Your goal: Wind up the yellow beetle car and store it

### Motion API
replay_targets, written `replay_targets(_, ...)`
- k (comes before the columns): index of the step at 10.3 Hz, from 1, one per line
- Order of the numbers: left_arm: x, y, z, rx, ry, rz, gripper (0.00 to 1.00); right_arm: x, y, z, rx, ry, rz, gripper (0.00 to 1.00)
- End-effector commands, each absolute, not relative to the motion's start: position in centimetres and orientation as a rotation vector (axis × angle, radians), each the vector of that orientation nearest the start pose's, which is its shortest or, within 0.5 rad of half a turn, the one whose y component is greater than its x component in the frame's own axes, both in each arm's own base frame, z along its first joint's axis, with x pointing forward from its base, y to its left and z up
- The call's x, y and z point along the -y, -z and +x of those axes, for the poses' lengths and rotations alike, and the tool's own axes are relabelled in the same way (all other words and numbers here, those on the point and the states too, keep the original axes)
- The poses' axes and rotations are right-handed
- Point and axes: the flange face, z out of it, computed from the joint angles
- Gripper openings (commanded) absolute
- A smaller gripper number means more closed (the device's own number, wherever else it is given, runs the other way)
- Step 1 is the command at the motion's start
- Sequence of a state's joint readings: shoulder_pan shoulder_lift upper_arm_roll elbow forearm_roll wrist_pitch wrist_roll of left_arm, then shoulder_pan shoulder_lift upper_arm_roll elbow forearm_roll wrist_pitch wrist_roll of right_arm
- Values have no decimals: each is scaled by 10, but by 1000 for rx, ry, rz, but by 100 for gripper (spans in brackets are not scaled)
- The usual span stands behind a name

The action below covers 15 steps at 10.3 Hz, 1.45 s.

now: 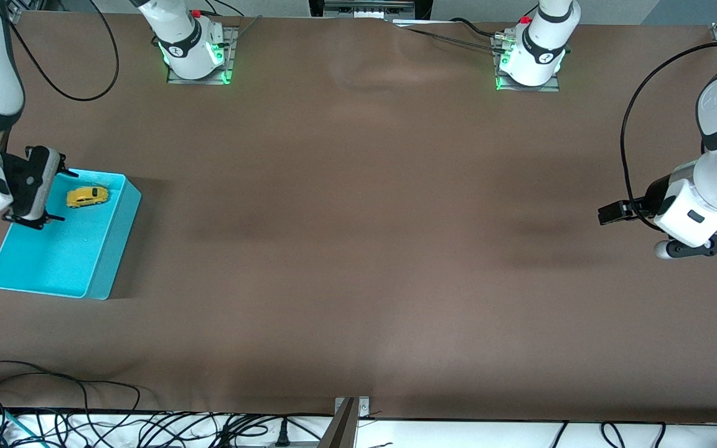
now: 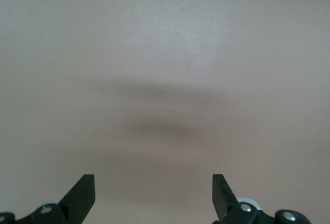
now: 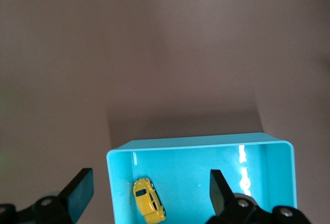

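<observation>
- The yellow beetle car, rounded with dark windows, is lying inside the turquoise bin.
- The right gripper is hovering over the bin, released.
- The left gripper is waiting, released.

The light is soft and even, and it comes from above. The brown table looks a bit shiny in the middle, with pale patches. Dark soft shadows lie beside the turquoise bin. White glare streaks shine on the bin's inside wall in the right wrist view. The left wrist view looks hazy
</observation>
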State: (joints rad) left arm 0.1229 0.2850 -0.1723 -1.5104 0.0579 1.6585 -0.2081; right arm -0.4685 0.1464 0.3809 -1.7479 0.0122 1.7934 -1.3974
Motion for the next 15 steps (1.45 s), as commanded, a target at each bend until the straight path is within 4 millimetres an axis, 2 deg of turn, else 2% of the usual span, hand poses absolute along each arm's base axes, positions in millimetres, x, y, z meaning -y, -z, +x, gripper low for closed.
replay_targets(1,10,-497,628,134,-222,-3103,100,32,-522,568,1745,71,-2509,100)
replay_targets(2,11,-491,627,120,-248,-3135,100,18,-544,562,1659,106,-2588,100)
replay_targets(4,11,-492,629,112,-242,-3140,100,25,-559,553,1313,119,-2766,100)
replay_targets(6,11,-491,629,114,-244,-3140,100,5,-569,549,877,117,-2902,100)
replay_targets(8,10,-492,630,116,-236,-3138,100,-11,-584,550,536,124,-2973,100)
replay_targets(9,9,-492,630,115,-236,-3135,100,-20,-593,550,419,135,-2994,100)
replay_targets(11,9,-492,630,113,-236,-3135,100,-33,-599,552,335,136,-3020,100)
replay_targets(15,8,-492,630,118,-236,-3134,100,-36,-594,557,278,72,-3044,100)
